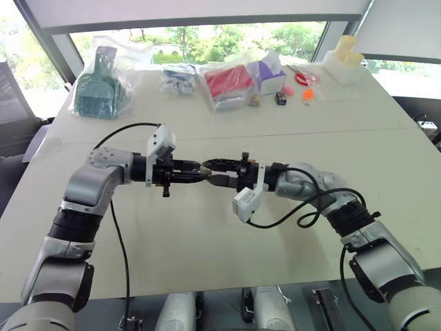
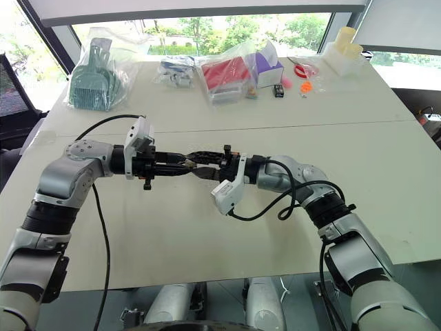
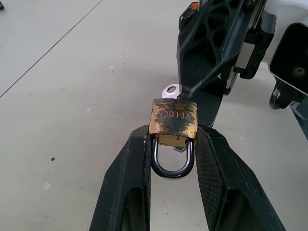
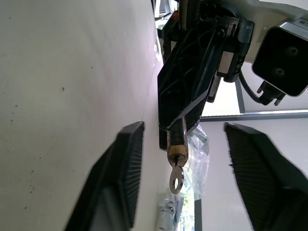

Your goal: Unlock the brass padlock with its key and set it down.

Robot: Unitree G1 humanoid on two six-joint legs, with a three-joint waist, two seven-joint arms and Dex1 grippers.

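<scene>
A wide white table (image 1: 207,234) is carrying clutter along its far edge: a bagged teal scoop (image 1: 102,88), a bag of red items (image 1: 229,83) and a small black box (image 1: 280,98). A white container (image 1: 346,63) is sitting at the far right corner, near red scissors (image 1: 300,76).

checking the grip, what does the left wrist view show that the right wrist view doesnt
Left wrist view: the brass padlock's worn face, its shackle still seated in the body, and the left gripper's fingers clamped on its sides. Right wrist view: the right gripper with fingers spread wide apart, touching neither padlock nor key. Both: the key sticking out of the padlock, its ring end free, above the table.
</scene>
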